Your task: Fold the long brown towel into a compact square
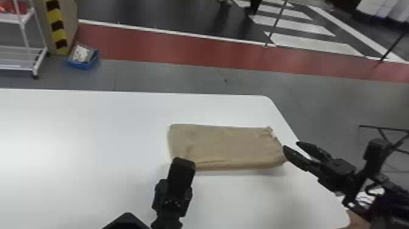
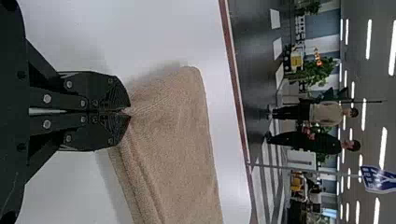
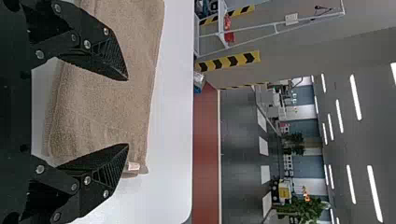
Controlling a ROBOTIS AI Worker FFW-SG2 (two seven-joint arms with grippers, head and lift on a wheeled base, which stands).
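The brown towel (image 1: pixel 226 146) lies on the white desk (image 1: pixel 91 131), from the middle to the right of centre of the head view. It forms a folded, oblong pad with its long sides running across the frame. The pad is longer than it is wide; it is not a square. Its upper surface is mostly flat, with shallow creases toward the left end and wrinkles at the right end. A small pale tag (image 1: pixel 274 134) projects from the right end, toward its upper corner. The lower long edge is rounded, and the left wrist view shows stacked layers along one edge.

The left hand (image 1: pixel 183 161) is at the lower left corner of the towel. Its fingers are closed, and the left wrist view shows cloth pinched at their tips, with short puckers spreading from the grip point.

The right hand (image 1: pixel 291 145) is at the right end of the towel, beside the desk's right edge in the frame. Its two fingers stand wide apart and have hold of nothing. Whether either fingertip touches the cloth cannot be determined.

A blue bin (image 1: pixel 82 64) with contents is on the floor at the upper left of the frame. A white wheeled rack (image 1: pixel 26 39) stands to its left, and a red floor band (image 1: pixel 170 50) runs across the upper part.
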